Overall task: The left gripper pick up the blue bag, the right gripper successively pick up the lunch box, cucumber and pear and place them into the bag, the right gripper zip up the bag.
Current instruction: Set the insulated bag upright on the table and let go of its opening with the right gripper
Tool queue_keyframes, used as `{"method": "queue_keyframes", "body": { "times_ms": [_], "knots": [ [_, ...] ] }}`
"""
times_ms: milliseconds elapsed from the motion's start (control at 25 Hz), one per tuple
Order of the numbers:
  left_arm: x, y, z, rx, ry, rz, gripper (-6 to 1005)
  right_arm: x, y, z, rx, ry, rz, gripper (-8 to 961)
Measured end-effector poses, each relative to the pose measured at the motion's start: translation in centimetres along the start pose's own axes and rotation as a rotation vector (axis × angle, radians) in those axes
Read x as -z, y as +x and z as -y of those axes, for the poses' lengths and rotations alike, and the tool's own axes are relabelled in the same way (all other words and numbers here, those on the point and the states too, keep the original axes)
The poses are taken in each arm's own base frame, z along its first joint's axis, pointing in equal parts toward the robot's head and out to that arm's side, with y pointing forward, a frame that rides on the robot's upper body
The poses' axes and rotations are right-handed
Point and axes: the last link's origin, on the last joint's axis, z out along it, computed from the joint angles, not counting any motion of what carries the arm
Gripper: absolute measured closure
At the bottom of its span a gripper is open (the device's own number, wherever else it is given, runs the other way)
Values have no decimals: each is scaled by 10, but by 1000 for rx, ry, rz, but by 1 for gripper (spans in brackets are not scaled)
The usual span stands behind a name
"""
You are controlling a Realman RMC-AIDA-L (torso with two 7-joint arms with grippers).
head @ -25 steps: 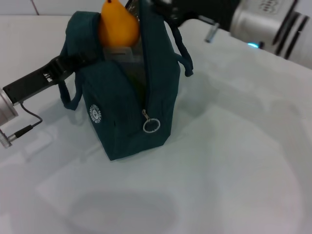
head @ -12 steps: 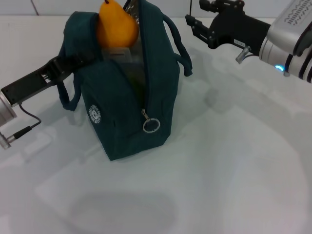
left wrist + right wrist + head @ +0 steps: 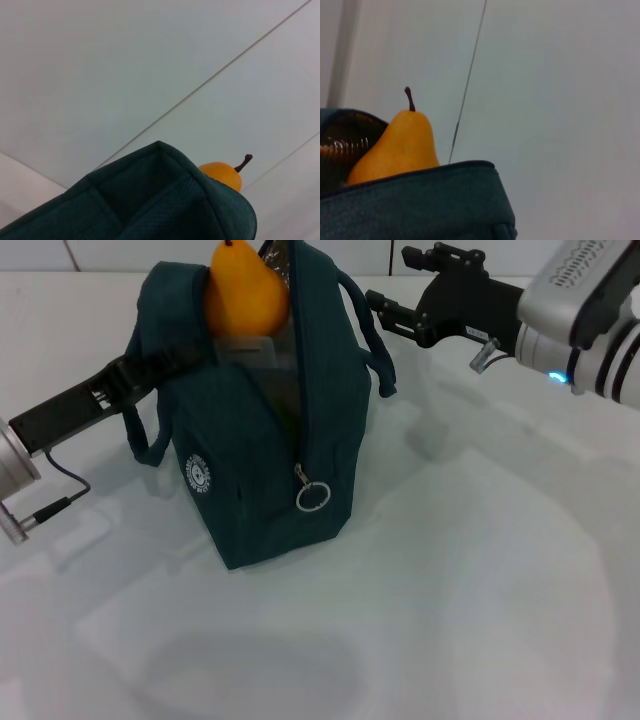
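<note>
The blue bag (image 3: 270,450) stands upright on the table, its top unzipped, with the ring zip pull (image 3: 312,497) hanging low on the front. The orange-yellow pear (image 3: 243,290) sticks out of the mouth, stem up, and also shows in both wrist views (image 3: 222,175) (image 3: 400,145). Under the pear a pale edge of the lunch box (image 3: 250,348) shows inside. The cucumber is hidden. My left gripper (image 3: 160,365) is shut on the bag's left rim. My right gripper (image 3: 389,278) hangs open and empty just right of the bag's top, beside a handle (image 3: 368,340).
White tabletop (image 3: 480,570) spreads out to the right and in front of the bag. A thin cable (image 3: 55,490) trails from my left wrist. The bag's silver foil lining (image 3: 340,145) shows in the right wrist view.
My right gripper has come down beside the bag's top, moving a little further right, then slightly back towards the bag. The pear stays in the bag. The left arm holds still.
</note>
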Motion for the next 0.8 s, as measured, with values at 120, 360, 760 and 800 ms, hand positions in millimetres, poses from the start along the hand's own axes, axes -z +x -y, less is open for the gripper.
{"method": "queue_keyframes", "body": {
  "times_ms": [120,360,760,800],
  "knots": [
    [-1,0,0,0,-2,1,932,-2,0,-3,11,-12,-11,353],
    [-3,-1,-1,4,-6,3,932,-5,0,-10,33,-47,-19,322],
    [-5,-1,-1,-2,-8,5,932,-16,-10,-6,60,-37,-30,329],
    [-5,-1,-1,-3,-9,5,932,-17,-12,-6,63,-39,-29,329]
  ]
}}
